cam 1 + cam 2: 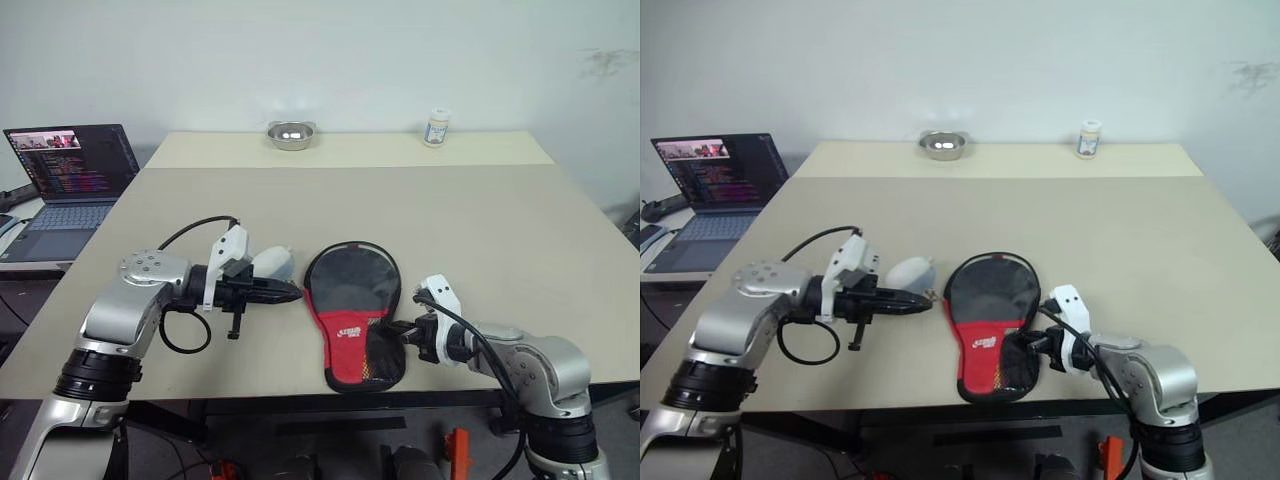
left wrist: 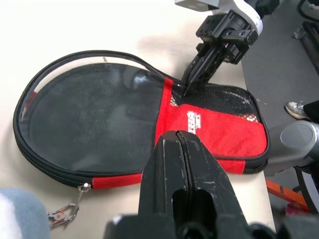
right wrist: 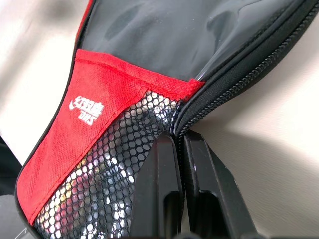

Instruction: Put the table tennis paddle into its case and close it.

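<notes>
My left gripper (image 1: 290, 292) is clenched shut on nothing, hovering just beside the round end of the paddle-shaped soft fabric case (image 1: 352, 312), red with a black mesh pocket and a white logo, which lies flat near the front edge of the beige table (image 1: 480, 220). My right gripper (image 2: 192, 82) is also pressed shut, its fingertips at the case's zipper edge where the red band meets the mesh; in the right wrist view the zipper track runs right into the gap between my fingers, though I cannot tell whether I have the fabric or a slider pinched. The table tennis paddle I cannot make out for certain; the dark round area under the clear front of the case may be its black rubber face, so I judge it is already inside. A zipper pull with a small metal clip (image 2: 64, 214) lies at the case's left edge, near my left fingers. The step in hand, I judge, is closing. Next I need one gripper steadying the case while the other takes that pull and runs it along the edge.
</notes>
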You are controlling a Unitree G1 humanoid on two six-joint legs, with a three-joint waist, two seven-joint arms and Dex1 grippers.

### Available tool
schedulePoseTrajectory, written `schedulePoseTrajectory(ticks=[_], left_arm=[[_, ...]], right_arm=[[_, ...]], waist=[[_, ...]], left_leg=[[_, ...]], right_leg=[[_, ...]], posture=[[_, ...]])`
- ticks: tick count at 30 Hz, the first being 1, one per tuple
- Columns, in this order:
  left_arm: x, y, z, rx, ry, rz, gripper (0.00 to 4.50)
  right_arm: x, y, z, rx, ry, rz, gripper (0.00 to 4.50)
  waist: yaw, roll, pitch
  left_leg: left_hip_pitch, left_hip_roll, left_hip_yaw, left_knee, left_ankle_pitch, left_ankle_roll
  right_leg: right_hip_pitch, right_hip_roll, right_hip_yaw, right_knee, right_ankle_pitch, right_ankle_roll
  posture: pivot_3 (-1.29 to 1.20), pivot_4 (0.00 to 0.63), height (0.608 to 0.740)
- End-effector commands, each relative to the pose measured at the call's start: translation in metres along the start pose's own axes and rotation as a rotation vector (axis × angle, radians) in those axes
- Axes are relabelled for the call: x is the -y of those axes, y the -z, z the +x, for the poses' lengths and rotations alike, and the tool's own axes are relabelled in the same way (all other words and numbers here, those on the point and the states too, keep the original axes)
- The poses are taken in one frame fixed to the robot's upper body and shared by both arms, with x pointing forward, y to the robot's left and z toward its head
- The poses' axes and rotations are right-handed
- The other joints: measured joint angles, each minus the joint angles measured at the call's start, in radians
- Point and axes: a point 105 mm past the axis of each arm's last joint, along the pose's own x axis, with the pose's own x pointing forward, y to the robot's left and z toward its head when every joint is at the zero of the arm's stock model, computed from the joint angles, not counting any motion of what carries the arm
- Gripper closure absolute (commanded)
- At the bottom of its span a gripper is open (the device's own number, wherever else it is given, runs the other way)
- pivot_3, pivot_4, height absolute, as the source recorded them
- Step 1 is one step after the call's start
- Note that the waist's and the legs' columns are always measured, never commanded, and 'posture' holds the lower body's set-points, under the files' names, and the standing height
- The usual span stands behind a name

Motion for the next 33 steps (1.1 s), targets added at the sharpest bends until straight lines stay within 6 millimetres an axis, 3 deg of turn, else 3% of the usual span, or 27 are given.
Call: schedulePoseTrajectory(ticks=[1, 8, 9, 11, 21, 22, 25, 27, 31, 33], left_arm=[[-0.001, -0.007, -0.002, 0.011, 0.000, 0.038, 4.50], [-0.003, -0.007, -0.002, 0.013, -0.010, 0.041, 4.50], [-0.003, -0.007, -0.002, 0.013, -0.011, 0.041, 4.50], [-0.004, -0.007, -0.002, 0.014, -0.014, 0.041, 4.50], [-0.006, -0.009, -0.002, 0.020, -0.038, 0.043, 4.50], [-0.007, -0.009, -0.003, 0.021, -0.041, 0.042, 4.50], [-0.013, -0.008, -0.009, 0.024, -0.085, 0.021, 4.50], [-0.016, -0.004, -0.014, 0.003, -0.099, 0.003, 4.50], [-0.023, 0.003, -0.022, -0.018, -0.145, -0.009, 4.50], [-0.032, 0.004, -0.028, -0.001, -0.207, -0.015, 4.12]], right_arm=[[0.000, -0.008, -0.007, 0.022, 0.003, -0.034, 4.48], [-0.001, -0.008, -0.002, 0.029, 0.008, -0.033, 4.48], [0.003, -0.010, -0.002, 0.037, 0.031, -0.044, 3.97], [0.002, -0.011, -0.005, 0.030, 0.026, -0.089, 3.43], [-0.034, -0.005, -0.033, -0.063, -0.203, -0.356, 0.04], [-0.035, -0.005, -0.036, -0.068, -0.215, -0.388, 0.04], [-0.024, -0.033, -0.054, -0.007, -0.195, -0.518, 0.04], [-0.026, -0.055, -0.054, 0.083, -0.209, -0.537, 0.04], [-0.034, -0.077, -0.029, 0.181, -0.233, -0.541, 0.04], [-0.044, -0.082, -0.010, 0.223, -0.263, -0.526, 0.00]], waist=[[0.000, 0.000, 0.000], [0.000, 0.000, 0.000], [0.000, 0.000, 0.000], [0.000, 0.000, 0.000], [0.000, 0.000, 0.001], [0.000, 0.000, 0.002], [0.000, 0.000, 0.002], [-0.004, 0.000, 0.003], [-0.005, 0.000, 0.003], [-0.001, 0.000, 0.003]], left_leg=[[0.000, 0.000, 0.000, 0.000, 0.000, 0.000], [0.000, 0.000, 0.000, 0.000, 0.000, 0.000], [0.000, 0.000, 0.000, 0.000, 0.000, 0.000], [0.000, 0.000, 0.000, 0.000, 0.000, 0.000], [0.000, 0.000, 0.000, 0.000, 0.000, 0.000], [0.000, 0.000, 0.000, 0.000, 0.000, 0.001], [0.000, 0.000, -0.002, 0.001, -0.001, 0.001], [0.002, 0.000, -0.002, 0.000, -0.001, 0.001], [0.003, 0.004, -0.001, 0.000, -0.001, 0.001], [0.003, 0.005, -0.001, 0.000, -0.001, 0.001]], right_leg=[[0.000, 0.000, 0.000, 0.000, 0.000, 0.000], [0.000, 0.000, 0.000, 0.000, 0.000, 0.000], [0.000, 0.000, 0.000, 0.000, 0.000, 0.000], [0.000, 0.000, 0.000, 0.000, 0.000, 0.000], [0.001, 0.000, -0.001, -0.001, 0.000, 0.000], [0.002, 0.000, -0.001, -0.001, 0.000, 0.000], [0.004, 0.000, -0.003, -0.003, 0.000, 0.001], [0.005, 0.000, -0.003, -0.003, 0.000, 0.001], [0.006, 0.003, -0.003, -0.003, 0.001, -0.001], [0.006, 0.004, -0.004, -0.004, 0.001, -0.001]], posture=[[0.00, 0.150, 0.740], [0.00, 0.150, 0.740], [0.00, 0.150, 0.740], [0.00, 0.150, 0.740], [0.00, 0.150, 0.740], [0.00, 0.150, 0.740], [0.00, 0.150, 0.740], [0.00, 0.150, 0.740], [0.00, 0.150, 0.740], [0.00, 0.150, 0.740]])
